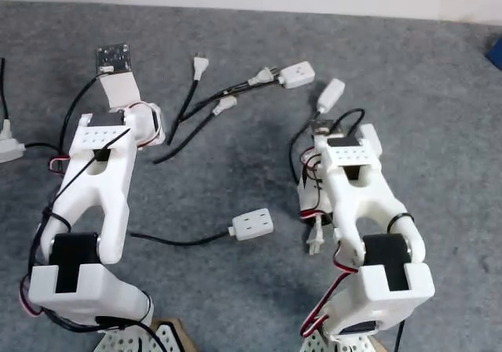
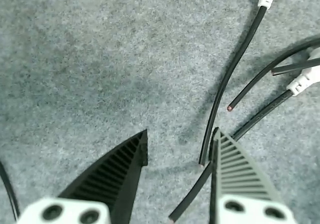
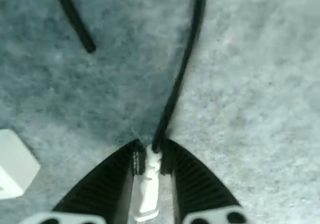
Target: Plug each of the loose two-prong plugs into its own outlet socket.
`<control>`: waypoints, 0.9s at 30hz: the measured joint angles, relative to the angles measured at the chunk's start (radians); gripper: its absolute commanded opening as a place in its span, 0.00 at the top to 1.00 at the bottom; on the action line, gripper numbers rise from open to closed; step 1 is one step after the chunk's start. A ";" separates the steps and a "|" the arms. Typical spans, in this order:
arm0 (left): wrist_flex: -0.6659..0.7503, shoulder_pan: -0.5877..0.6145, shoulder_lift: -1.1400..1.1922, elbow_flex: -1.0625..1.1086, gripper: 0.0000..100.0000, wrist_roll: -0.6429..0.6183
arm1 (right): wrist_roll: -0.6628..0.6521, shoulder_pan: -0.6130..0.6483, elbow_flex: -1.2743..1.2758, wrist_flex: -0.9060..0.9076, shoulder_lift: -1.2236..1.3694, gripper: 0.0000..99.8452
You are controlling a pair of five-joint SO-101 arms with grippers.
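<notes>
On the grey carpet (image 1: 235, 172): your two white arms stand side by side over a scatter of black cords, white plugs and white socket blocks.
Right claw (image 3: 151, 146): clamped on a white plug (image 3: 146, 184) and pinching its body from both sides. Its cord (image 3: 180, 74) runs out past the tips, and the prongs point back toward the arm's base.
Left claw (image 2: 180, 134): apart and holding nothing, low over the carpet. One finger sits just beside a black cord (image 2: 226, 84), probably lined up for a pickup.
Near socket (image 1: 252, 223): lies flat between the arms with its slots up, on its own black lead.
Far sockets: one block (image 1: 331, 93) sits just past the right arm's tip, the likeliest target for the held plug. Another block (image 1: 296, 74) has a plug (image 1: 263, 76) against it; whether that one is seated you cannot tell.
Loose plugs: one (image 1: 201, 66) and a second (image 1: 226, 103) lie ahead of the left arm.
Materials: plugs and blocks look like smooth, hard moulded plastic with squared edges. The cords are thin and springy and hold their curves. The claw fingers are dark ribbed wedges that taper to points. The carpet has a short, dense nap and should resist sliding.
</notes>
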State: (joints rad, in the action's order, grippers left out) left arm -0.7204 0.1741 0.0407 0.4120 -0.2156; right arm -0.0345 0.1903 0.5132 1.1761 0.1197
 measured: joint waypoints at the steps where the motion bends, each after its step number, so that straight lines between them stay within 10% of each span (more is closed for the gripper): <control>1: 0.000 0.000 0.000 0.000 0.79 0.000 | 0.000 0.000 0.000 0.000 0.000 0.98; 27: 0.000 -0.003 0.000 0.000 0.79 0.000 | 0.000 0.008 -0.026 0.126 0.002 0.88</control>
State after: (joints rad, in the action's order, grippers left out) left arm -0.7204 0.1711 0.0407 0.4120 -0.2156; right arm -0.0345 0.1979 0.4872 1.3019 0.1212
